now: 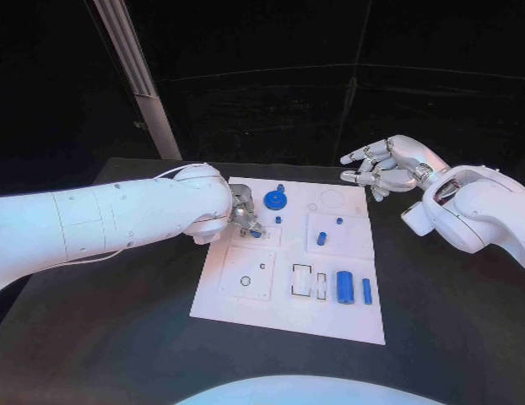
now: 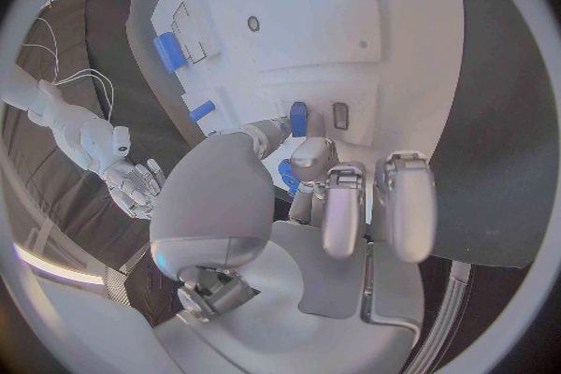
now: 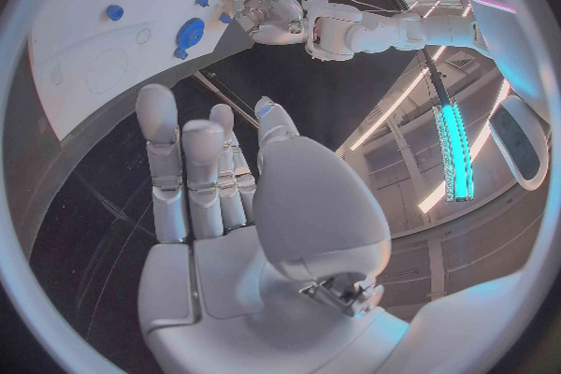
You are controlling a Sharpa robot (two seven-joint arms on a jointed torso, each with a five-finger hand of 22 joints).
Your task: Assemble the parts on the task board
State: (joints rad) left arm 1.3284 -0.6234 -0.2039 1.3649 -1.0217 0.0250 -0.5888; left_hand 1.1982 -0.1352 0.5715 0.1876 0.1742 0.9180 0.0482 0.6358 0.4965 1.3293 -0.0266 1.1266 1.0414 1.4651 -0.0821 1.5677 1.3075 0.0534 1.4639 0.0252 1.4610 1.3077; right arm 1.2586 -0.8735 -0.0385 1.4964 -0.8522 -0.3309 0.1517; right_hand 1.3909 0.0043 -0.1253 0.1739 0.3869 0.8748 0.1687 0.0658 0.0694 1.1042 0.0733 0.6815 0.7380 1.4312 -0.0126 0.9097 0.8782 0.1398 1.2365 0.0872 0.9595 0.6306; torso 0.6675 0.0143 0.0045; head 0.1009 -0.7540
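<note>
The left hand [image 1: 240,218] pinches a small blue part [image 1: 256,234] low over the task board [image 1: 289,316]; tilted, it could jam or slip. The right hand [image 1: 384,167] hovers released beyond the far edge

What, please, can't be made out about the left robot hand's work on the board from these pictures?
- Head view: the left robot hand covers the spot on the board beneath its fingertips; a small blue part barely peeks out.
- Left wrist view: a blue part sits between the fingers, mostly visible; whether it is gripped or seated is unclear.
- Right wrist view: the left robot hand is too small to judge.
</note>
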